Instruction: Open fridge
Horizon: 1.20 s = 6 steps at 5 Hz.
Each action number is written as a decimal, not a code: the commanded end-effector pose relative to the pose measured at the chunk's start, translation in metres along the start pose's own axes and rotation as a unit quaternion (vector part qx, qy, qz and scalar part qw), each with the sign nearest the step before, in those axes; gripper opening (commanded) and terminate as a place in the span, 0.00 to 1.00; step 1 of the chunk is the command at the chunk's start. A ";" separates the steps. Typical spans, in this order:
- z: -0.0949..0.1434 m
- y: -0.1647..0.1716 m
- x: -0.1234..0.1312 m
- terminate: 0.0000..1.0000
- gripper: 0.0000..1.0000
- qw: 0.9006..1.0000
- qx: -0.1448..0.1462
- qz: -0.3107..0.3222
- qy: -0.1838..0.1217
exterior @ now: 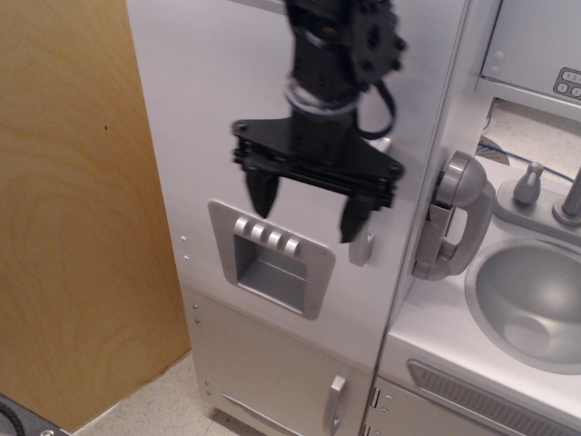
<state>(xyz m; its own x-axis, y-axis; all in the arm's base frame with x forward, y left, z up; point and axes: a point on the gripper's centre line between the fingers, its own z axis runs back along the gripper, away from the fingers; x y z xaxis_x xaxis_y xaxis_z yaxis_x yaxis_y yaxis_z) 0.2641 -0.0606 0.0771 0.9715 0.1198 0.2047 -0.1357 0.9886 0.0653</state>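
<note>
The tall silver-grey fridge (218,118) fills the middle of the view, and its big door is shut. The recessed dispenser (270,258) with its row of buttons sits low on the door. My black gripper (309,207) hangs open in front of the door, jaws pointing down, one finger (262,193) above the dispenser buttons, the other finger (354,218) over the door's curved silver handle (364,249). Most of the handle is hidden behind the gripper; only its lower end shows. I cannot tell whether the finger touches the handle.
A wooden panel (73,209) stands left of the fridge. A grey phone handset (454,218) hangs right of the door. A toy sink (531,300) with a faucet (572,200) lies at the right. The smaller lower door has a short handle (335,404).
</note>
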 end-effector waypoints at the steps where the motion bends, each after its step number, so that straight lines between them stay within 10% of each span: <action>1: 0.004 -0.017 0.040 0.00 1.00 0.999 -0.024 -0.003 -0.022; 5: -0.005 -0.023 0.052 0.00 1.00 0.995 -0.041 -0.084 -0.034; 6: -0.006 -0.023 0.053 0.00 0.00 0.997 -0.032 -0.055 -0.044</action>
<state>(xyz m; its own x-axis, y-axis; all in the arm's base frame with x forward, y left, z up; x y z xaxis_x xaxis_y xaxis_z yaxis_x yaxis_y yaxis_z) 0.3138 -0.0724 0.0666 0.9716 -0.0001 0.2366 -0.0114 0.9988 0.0474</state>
